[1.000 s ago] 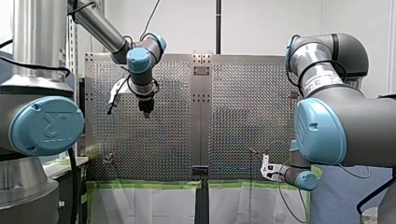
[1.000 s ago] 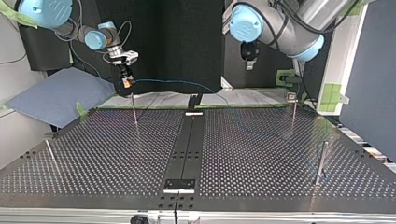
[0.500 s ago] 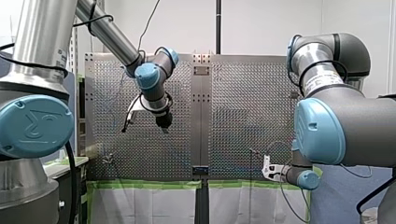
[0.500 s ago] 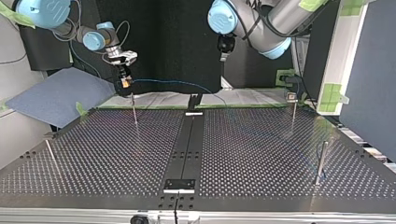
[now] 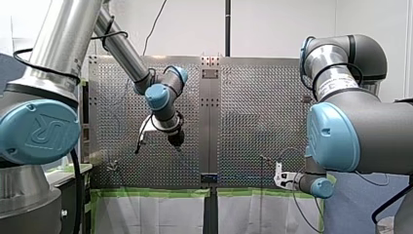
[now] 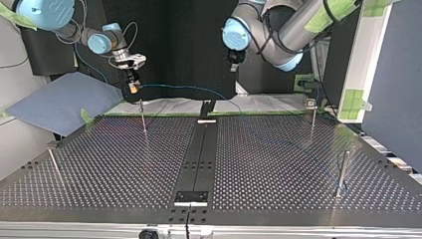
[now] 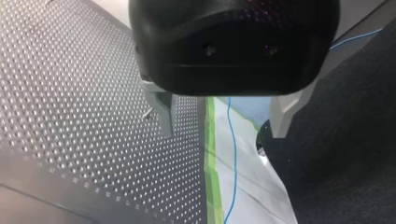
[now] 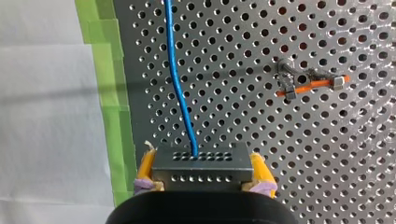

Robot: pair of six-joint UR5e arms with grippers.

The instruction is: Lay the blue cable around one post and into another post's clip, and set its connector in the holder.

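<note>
The connector (image 8: 201, 167) was clamped across its width between the yellow pads (image 8: 146, 165) of the right gripper (image 8: 203, 171), held above the table (image 8: 243, 121) near the green tape (image 8: 105, 93). The cable (image 8: 179, 88) was seen to leave the connector's upper face and run away over the perforations. In the top view it was carried in a loose arc from that gripper toward a black fixture (image 6: 206, 107), possibly the holder, at the table's far edge. Beyond that its course could not be followed. No post was judged to be wrapped yet, and a clipped post (image 8: 299, 83) was left bare just beside the cable.

The left gripper (image 7: 224, 116) was held with its fingers apart and nothing between them, near the table's taped edge with the cable running below it.

Several failures were considered likely:

- The slack arc could be snagged on the near post (image 6: 143, 114) if the connector were swung across it.
- The connector could be twisted or dragged from the pads if the cable were drawn tight, since only its two side faces were gripped.
- So thin a cable could be missed altogether by the left gripper if it were closed slightly off line.
- A loop laid too loosely could ride up off a post before the clip was reached.

Little writing could be read. A raised mark, apparently the letters UR, was made out on the blue joint cap (image 5: 45, 132) in the front view. Nothing legible was found on the connector.
</note>
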